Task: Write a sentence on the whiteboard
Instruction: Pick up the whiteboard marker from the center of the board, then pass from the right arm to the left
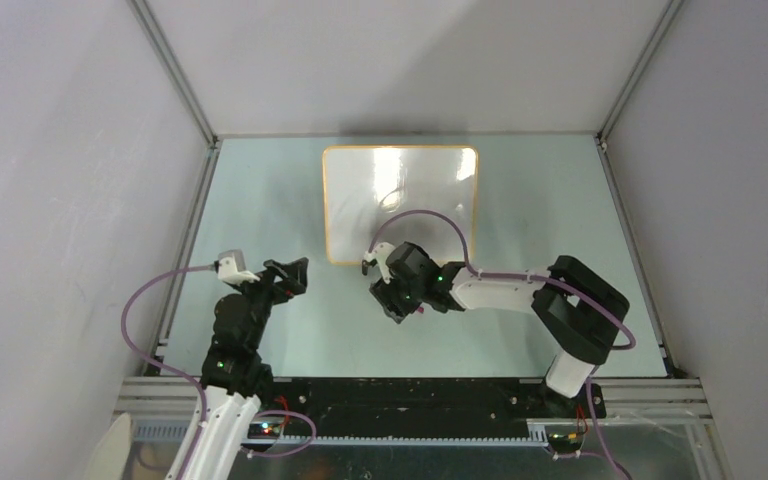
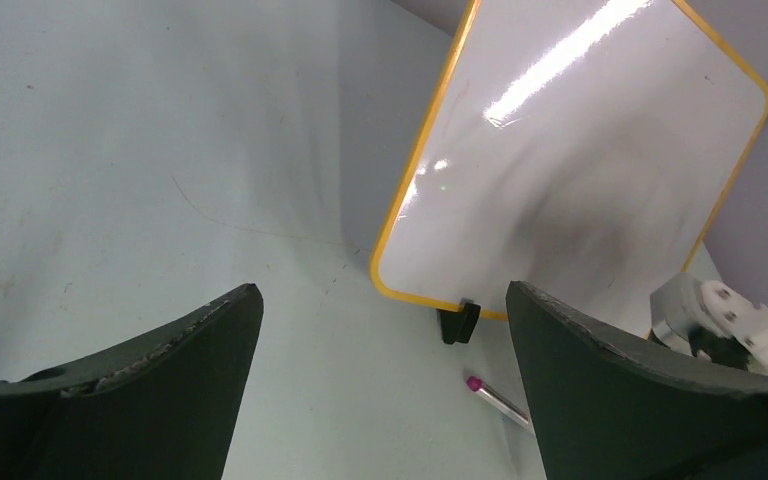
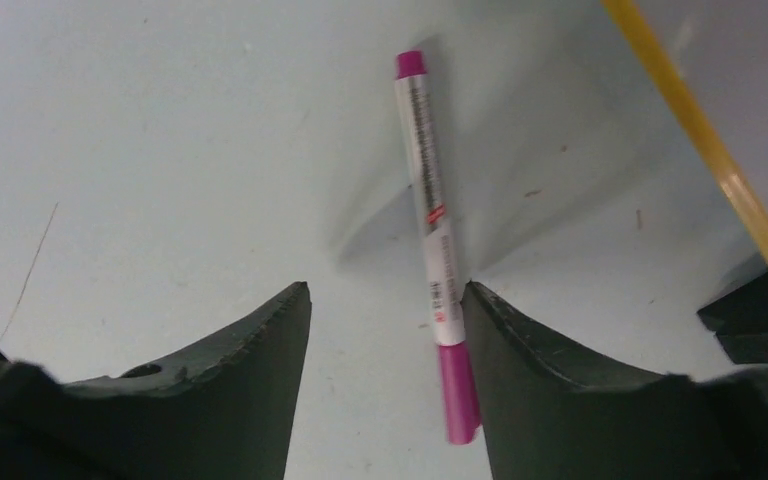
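Observation:
The whiteboard (image 1: 400, 200) stands propped up at the back middle of the table, glossy white with an orange-yellow frame, and its surface (image 2: 580, 170) shows no writing. A marker (image 3: 432, 230) with a white barrel and magenta ends lies on the table just in front of the board. My right gripper (image 3: 385, 290) straddles it with the jaws open. The marker's capped end rests against the right finger (image 3: 520, 360), with a wide gap to the left finger. My left gripper (image 2: 380, 295) is open and holds nothing, left of the board's near corner (image 1: 295, 272). From there the marker's far end (image 2: 500, 400) shows.
A black clip foot (image 2: 458, 322) sits on the board's near edge, close to the marker; it also shows in the right wrist view (image 3: 755, 320). Grey enclosure walls and aluminium posts (image 1: 175, 75) ring the pale table (image 1: 260, 200). A purple cable (image 1: 430, 218) arcs over the board.

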You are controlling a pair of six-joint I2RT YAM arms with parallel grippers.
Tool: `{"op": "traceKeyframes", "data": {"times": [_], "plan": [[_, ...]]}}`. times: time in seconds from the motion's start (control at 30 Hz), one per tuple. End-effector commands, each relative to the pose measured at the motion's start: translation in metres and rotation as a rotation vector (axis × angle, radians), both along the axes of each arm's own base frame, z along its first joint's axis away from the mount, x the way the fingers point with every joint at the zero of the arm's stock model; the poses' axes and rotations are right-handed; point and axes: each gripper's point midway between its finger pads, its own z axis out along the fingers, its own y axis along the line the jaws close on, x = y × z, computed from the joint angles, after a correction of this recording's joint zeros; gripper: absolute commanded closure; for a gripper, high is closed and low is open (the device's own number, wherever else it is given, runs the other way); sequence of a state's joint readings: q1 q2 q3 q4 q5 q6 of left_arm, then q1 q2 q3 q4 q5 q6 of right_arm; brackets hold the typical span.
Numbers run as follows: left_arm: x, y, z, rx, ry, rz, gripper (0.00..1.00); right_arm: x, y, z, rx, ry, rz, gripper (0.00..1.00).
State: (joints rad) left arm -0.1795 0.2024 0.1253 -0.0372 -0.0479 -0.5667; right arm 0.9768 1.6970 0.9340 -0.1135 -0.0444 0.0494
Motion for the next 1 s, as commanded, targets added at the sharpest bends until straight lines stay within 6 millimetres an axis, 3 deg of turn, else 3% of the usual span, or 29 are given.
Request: {"op": "traceKeyframes", "data": {"times": [0.0, 0.1, 0.2, 0.37, 0.47, 0.57, 0.67, 0.77, 0.8, 0.83, 0.87, 0.97], "plan": [[0.0, -0.001, 0.002, 0.02, -0.019, -0.012, 0.01, 0.009, -0.001, -0.009, -0.074, 0.021, -0.009, 0.41], [0.0, -0.001, 0.003, 0.019, -0.022, -0.012, 0.01, 0.008, -0.002, -0.015, -0.113, 0.025, -0.006, 0.52], [-0.001, -0.002, 0.003, 0.021, -0.022, -0.018, 0.0, 0.008, -0.003, -0.016, -0.122, 0.024, -0.007, 0.71], [-0.001, -0.007, 0.004, 0.025, -0.026, -0.046, 0.01, 0.01, -0.002, -0.01, -0.11, 0.014, -0.01, 0.84], [-0.005, -0.026, 0.012, 0.023, -0.066, -0.164, 0.01, 0.01, 0.002, -0.001, -0.079, 0.013, -0.007, 0.94], [-0.009, -0.047, 0.02, -0.013, -0.113, -0.278, 0.01, 0.007, 0.009, 0.019, -0.004, 0.011, 0.006, 1.0], [-0.013, -0.068, 0.028, -0.047, -0.15, -0.385, 0.01, 0.001, 0.011, 0.04, 0.081, 0.052, 0.034, 1.0], [-0.019, -0.09, 0.045, -0.071, -0.192, -0.483, 0.01, 0.001, 0.004, 0.068, 0.179, 0.108, 0.048, 1.0], [-0.02, -0.1, 0.041, -0.073, -0.168, -0.52, 0.01, -0.008, 0.004, 0.078, 0.221, 0.152, 0.088, 1.0], [-0.02, -0.106, 0.053, -0.075, -0.194, -0.542, 0.0, -0.009, 0.001, 0.085, 0.26, 0.19, 0.102, 1.0], [-0.022, -0.116, 0.05, -0.072, -0.169, -0.581, 0.01, -0.011, -0.002, 0.094, 0.281, 0.199, 0.104, 1.0], [-0.022, -0.135, 0.074, -0.055, -0.204, -0.65, 0.01, -0.009, -0.011, 0.114, 0.356, 0.245, 0.105, 1.0]]}}
